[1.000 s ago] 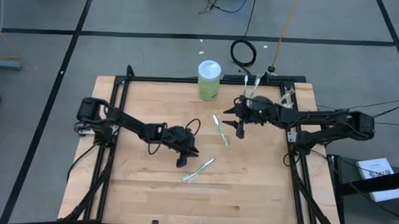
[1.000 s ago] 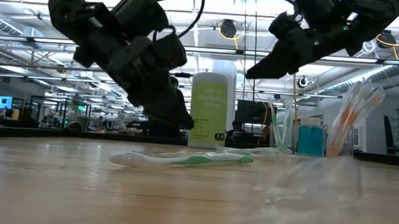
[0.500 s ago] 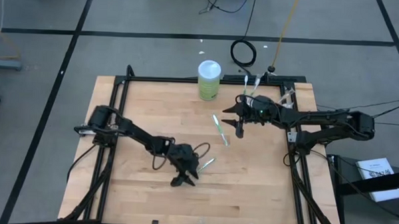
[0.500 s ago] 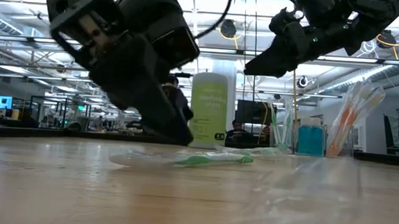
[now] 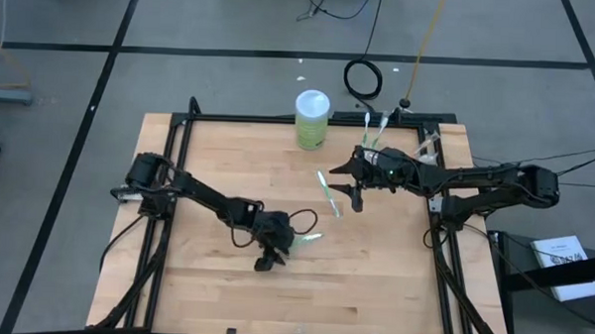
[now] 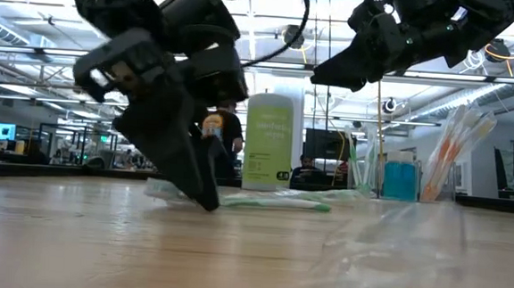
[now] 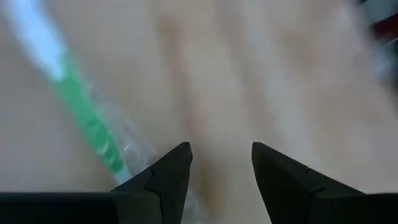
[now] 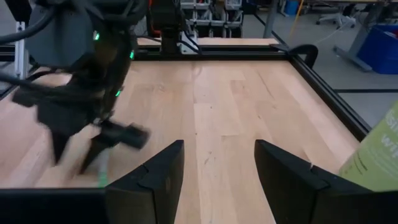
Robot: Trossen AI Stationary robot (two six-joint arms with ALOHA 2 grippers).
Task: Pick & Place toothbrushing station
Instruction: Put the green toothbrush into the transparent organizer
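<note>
A green-white toothbrush (image 5: pixel 306 239) lies at lower centre of the table (image 5: pixel 214 283), just beside the left gripper (image 5: pixel 271 257), whose fingers stand apart and empty, as its wrist view shows. The right gripper (image 5: pixel 356 192), also spread, hovers at upper right. The low view alone shows a hall behind.

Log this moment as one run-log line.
left gripper: open, down at green-white toothbrush | right gripper: open, raised, empty | cup: not identified

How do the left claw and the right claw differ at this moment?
The left claw is down at the table beside a wrapped green-white toothbrush; the right claw hangs raised above the table, over another toothbrush. Both are open and hold nothing.
</note>
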